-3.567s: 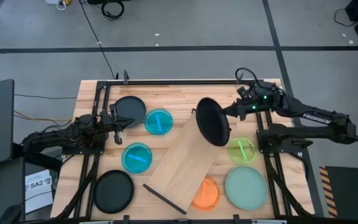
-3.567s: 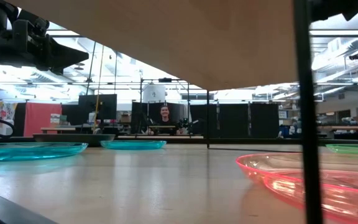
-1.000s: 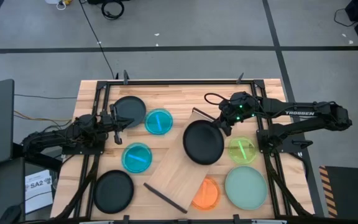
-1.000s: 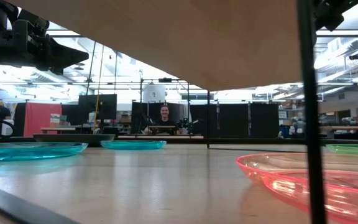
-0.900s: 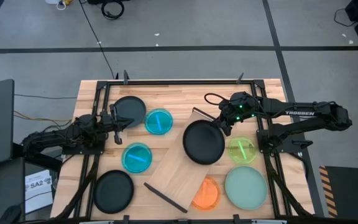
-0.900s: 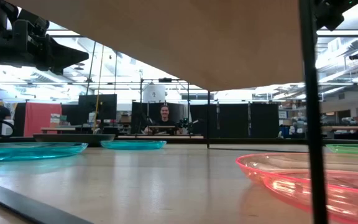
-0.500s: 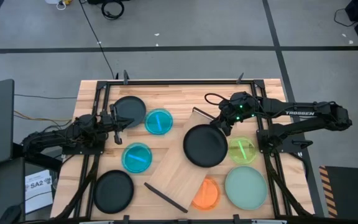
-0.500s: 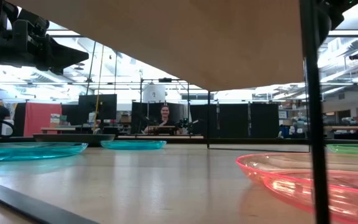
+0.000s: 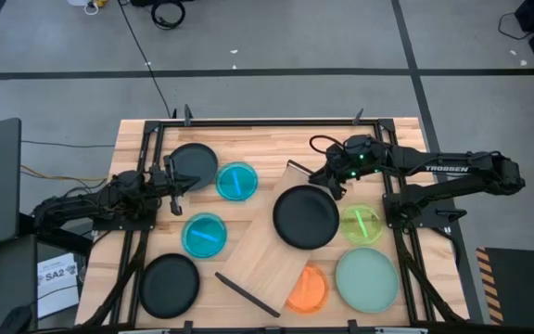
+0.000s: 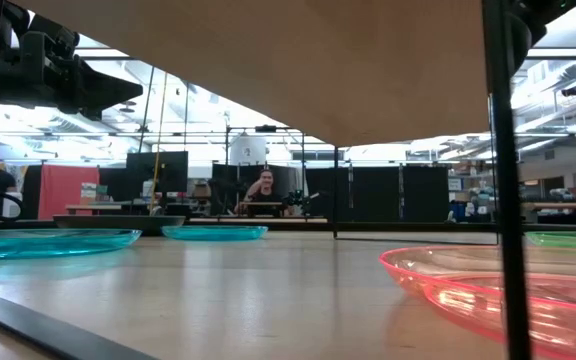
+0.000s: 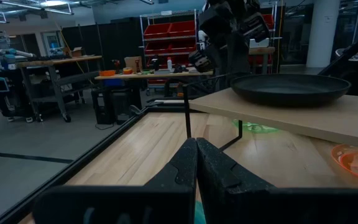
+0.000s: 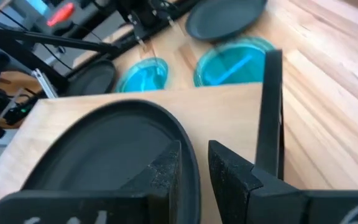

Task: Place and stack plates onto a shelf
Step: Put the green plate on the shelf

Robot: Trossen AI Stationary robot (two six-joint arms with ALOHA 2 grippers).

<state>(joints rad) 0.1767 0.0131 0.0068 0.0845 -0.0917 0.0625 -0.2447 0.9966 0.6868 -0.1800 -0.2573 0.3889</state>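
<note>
Up on the shelf, I've got a big black plate lying flat near its far end, and my right gripper sits at the plate's rim with the fingers only narrowly apart around the edge. Over on the left side my left gripper waits with fingers pressed together, beside another black plate and two blue plates.

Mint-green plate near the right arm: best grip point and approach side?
Judging from the high view, take the mint-green plate by its rim on the edge nearest the right arm's base, coming from above with one finger inside the lip. It lies flat on the table, so only the thin rim offers a hold. The orange plate crowds the opposite edge and the green plate the far edge.
</note>
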